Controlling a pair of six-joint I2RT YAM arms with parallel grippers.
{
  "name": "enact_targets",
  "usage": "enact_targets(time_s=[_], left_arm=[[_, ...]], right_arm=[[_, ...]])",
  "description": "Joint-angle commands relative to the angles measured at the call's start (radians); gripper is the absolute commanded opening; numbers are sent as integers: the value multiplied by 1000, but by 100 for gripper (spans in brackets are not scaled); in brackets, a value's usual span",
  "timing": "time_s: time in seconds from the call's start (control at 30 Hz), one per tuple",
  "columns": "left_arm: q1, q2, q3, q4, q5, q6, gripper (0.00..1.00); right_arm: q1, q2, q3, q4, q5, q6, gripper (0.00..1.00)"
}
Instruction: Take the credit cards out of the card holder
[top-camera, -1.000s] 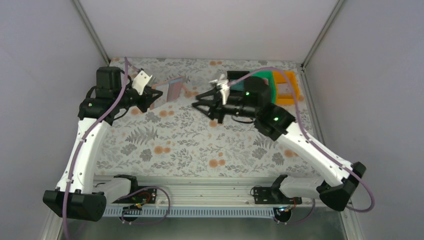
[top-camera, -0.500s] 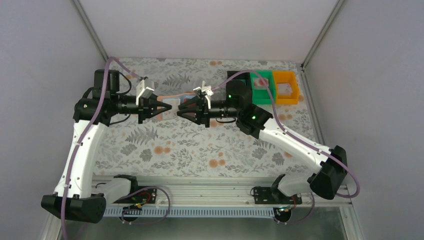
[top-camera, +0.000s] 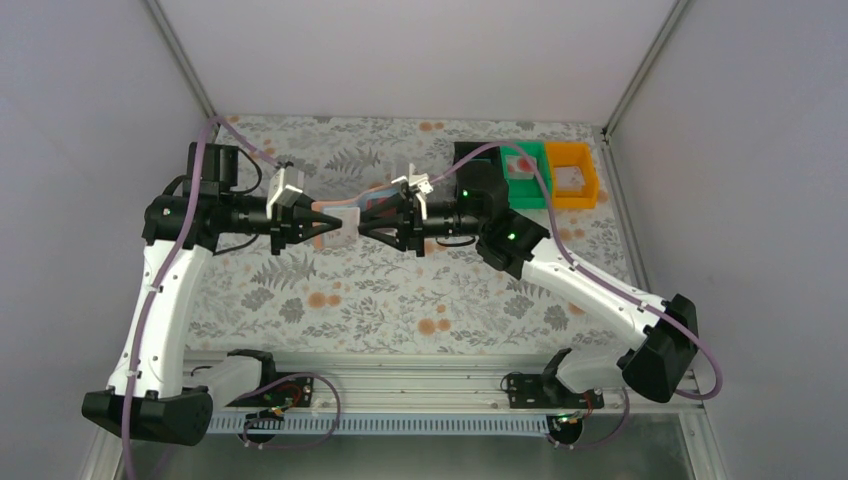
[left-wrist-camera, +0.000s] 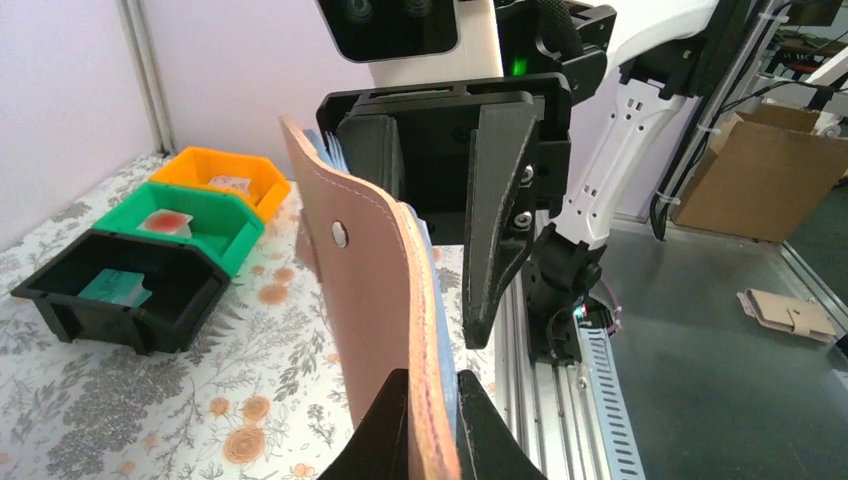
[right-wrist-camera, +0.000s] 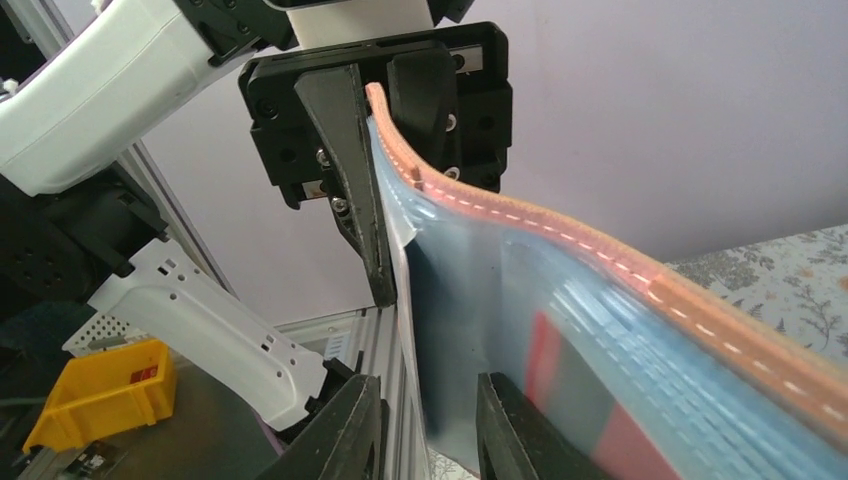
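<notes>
The card holder (left-wrist-camera: 365, 300) hangs on edge in the air, salmon-tan outside, light blue inside (right-wrist-camera: 560, 330). My left gripper (left-wrist-camera: 432, 425) is shut on its lower edge; in the top view it (top-camera: 336, 217) meets the holder (top-camera: 345, 226) from the left. My right gripper (right-wrist-camera: 430, 430) faces it from the right (top-camera: 363, 222), with its jaws apart on either side of the holder's pale inner edge and a gap at each finger. Blurred dark and red patches show in the blue pockets. Three credit cards lie in the bins: teal (left-wrist-camera: 113, 288), white with a red mark (left-wrist-camera: 168, 222), and whitish (left-wrist-camera: 228, 183).
A black bin (left-wrist-camera: 60, 300), a green bin (top-camera: 535, 190) and an orange bin (top-camera: 580, 198) stand in a row at the back right of the flowered table (top-camera: 400, 300). The right arm covers most of the black bin in the top view. Grey walls enclose three sides.
The right gripper has moved a little closer to the holder. The left gripper has turned the holder toward it and come higher. The two grippers now meet tip to tip.
</notes>
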Motion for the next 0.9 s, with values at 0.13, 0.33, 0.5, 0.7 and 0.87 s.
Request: enact_targets(time_s=[0.13,0.33,0.5,0.7,0.87], left_arm=[[-6,-12,-4,73,56,-52,2],[-5,-14,-17,100,22,-82,2],[-3,-14,-25,119,5,-98,13],[-2,-18,-29,117,-7,-95,18],[-2,-17,-32,115,-5,-92,17]], right_arm=[[10,42,34,26,-90,-30,8],[9,-3,6,25,-84,-55,4],[-6,-45,-8,-19,-41,-79,4],[-29,-82,-7,-88,2,-114,4],[-43,-104,-3,-137,22,-131,4]])
